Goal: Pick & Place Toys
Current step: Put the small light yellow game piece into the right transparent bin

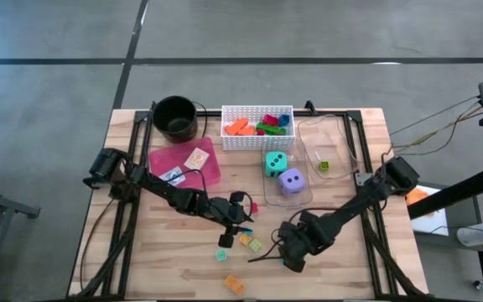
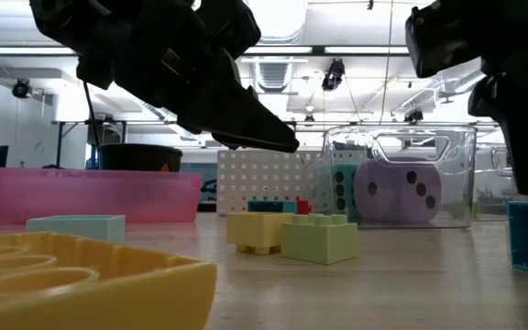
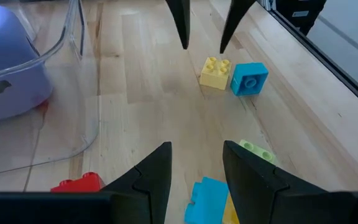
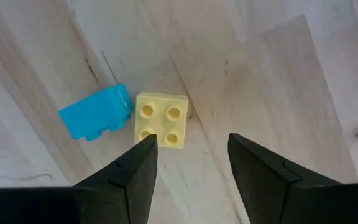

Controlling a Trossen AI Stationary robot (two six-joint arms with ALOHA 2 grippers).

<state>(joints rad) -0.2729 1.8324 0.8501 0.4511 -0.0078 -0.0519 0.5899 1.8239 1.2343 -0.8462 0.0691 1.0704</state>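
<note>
The left gripper (image 1: 240, 220), fingers apart and empty, hovers just left of the yellow block (image 4: 161, 119), and the right gripper (image 1: 285, 250), also spread and empty, hangs almost over it. To grab well, I'd centre that block, touching a blue block (image 4: 96, 112), between the fingers first. The wooden desk (image 1: 342, 264) stands on grey floor

Loose blocks (image 1: 251, 242) on table, dice (image 1: 276, 164) in clear bin.
</note>
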